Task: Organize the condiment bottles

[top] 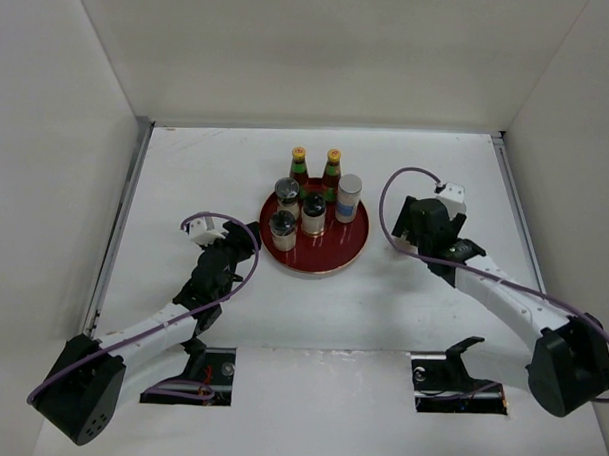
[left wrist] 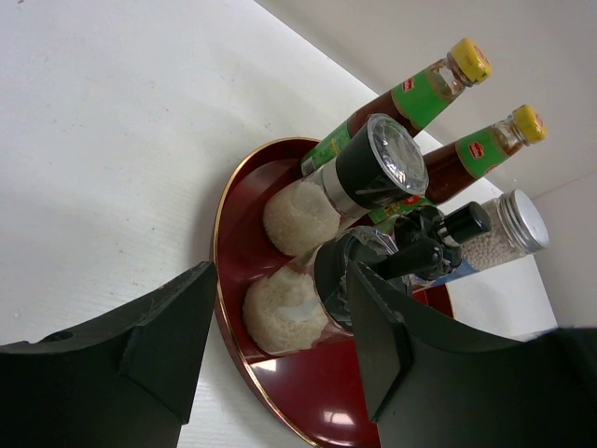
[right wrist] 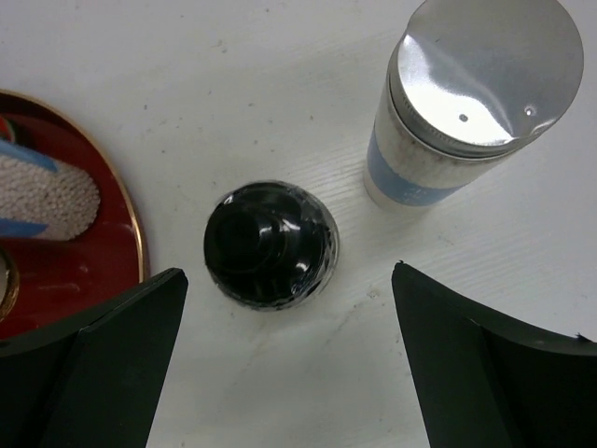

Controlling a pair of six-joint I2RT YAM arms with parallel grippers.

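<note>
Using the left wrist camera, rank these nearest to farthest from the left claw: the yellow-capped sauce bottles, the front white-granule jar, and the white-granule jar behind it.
1. Front white-granule jar, directly ahead of the left claw.
2. Second white-granule jar, just behind it.
3. Yellow-capped sauce bottles, at the back; the pair is too close to call.
</note>
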